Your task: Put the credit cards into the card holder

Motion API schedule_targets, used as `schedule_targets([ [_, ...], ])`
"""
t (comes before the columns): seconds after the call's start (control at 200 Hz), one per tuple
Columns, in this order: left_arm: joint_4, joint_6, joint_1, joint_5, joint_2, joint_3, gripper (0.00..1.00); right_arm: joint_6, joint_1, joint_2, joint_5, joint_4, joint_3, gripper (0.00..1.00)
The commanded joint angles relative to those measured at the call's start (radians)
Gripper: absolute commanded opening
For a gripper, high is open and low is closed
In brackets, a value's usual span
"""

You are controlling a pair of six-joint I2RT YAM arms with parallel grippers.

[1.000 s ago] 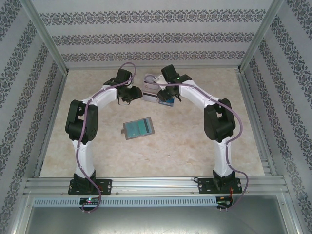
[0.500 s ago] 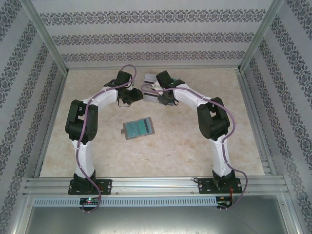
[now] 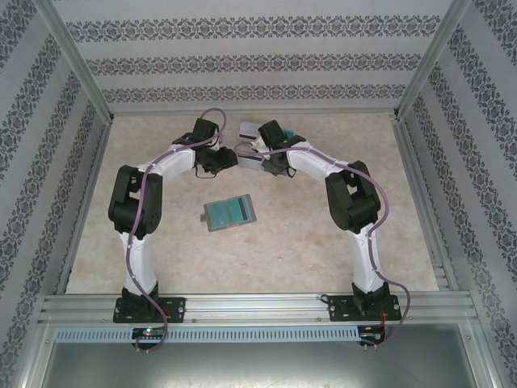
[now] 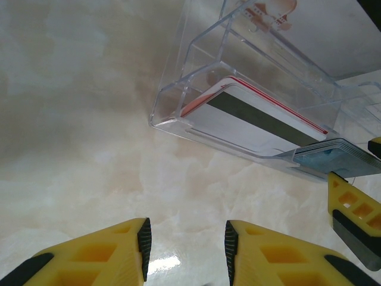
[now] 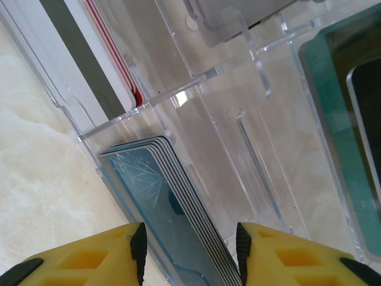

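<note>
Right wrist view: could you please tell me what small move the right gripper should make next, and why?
Probably lower slightly and close on the blue cards. The right gripper hangs open and empty just over that stack in the clear rack, while the card holder lies apart on the table.

light was bright, even, from overhead | shadows were soft and faint | glare sat on the table (image 4: 169, 250), glints ran along the clear rack (image 5: 186, 94) | wrist views were soft at near edges

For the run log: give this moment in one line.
left gripper open, empty | right gripper open at blue cards in rack | card holder mid-table
</note>
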Motion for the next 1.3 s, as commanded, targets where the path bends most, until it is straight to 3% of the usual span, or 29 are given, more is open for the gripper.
schedule_targets([
  [0.0,0.019,-0.001,0.003,0.015,-0.038,-0.008,0.40,-0.004,-0.001,0.001,0.035,0.019,0.003,0.45],
  [0.34,0.025,-0.006,0.004,0.026,-0.046,-0.020,0.40,0.003,-0.010,-0.011,0.052,0.035,0.004,0.31],
  [0.664,0.034,-0.012,0.003,0.034,-0.047,-0.023,0.40,0.013,-0.020,-0.040,0.048,0.032,0.006,0.31],
  [0.969,0.040,-0.017,0.003,0.038,-0.054,-0.031,0.40,0.034,-0.035,-0.072,0.013,0.029,0.006,0.23],
  [1.229,0.048,-0.020,0.003,0.039,-0.053,-0.037,0.41,0.036,-0.046,-0.066,-0.035,0.018,0.011,0.27],
  [1.294,0.047,-0.020,0.004,0.041,-0.052,-0.037,0.40,0.043,-0.051,-0.062,-0.052,0.016,0.012,0.16],
])
